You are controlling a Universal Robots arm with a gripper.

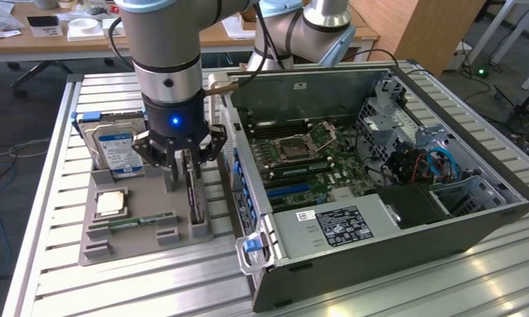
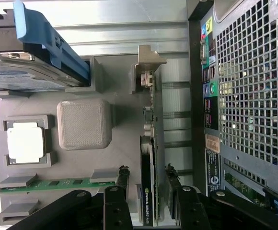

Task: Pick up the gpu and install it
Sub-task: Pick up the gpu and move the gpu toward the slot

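Note:
The gpu (image 1: pixel 193 201) stands on its long edge in a slot of the grey parts tray (image 1: pixel 132 247), beside the open computer case (image 1: pixel 379 165). In the wrist view the gpu (image 2: pixel 148 158) is a thin dark card with its silver bracket (image 2: pixel 148 57) at the far end. My gripper (image 1: pixel 183 179) is lowered over the card's near end. The gripper (image 2: pixel 146 176) is open, with one finger on each side of the card. A gap shows between the card and the finger (image 2: pixel 123 179) on the memory-stick side. The other finger (image 2: pixel 171 181) stands close to the card's face.
On the tray (image 2: pixel 120 148) are a hard drive (image 1: pixel 114 142) in a blue caddy, a processor (image 1: pixel 110 201) and a green memory stick (image 1: pixel 141 220). The case's rear wall (image 2: pixel 244 96) runs close along the gpu. The motherboard (image 1: pixel 308 158) lies exposed inside the case.

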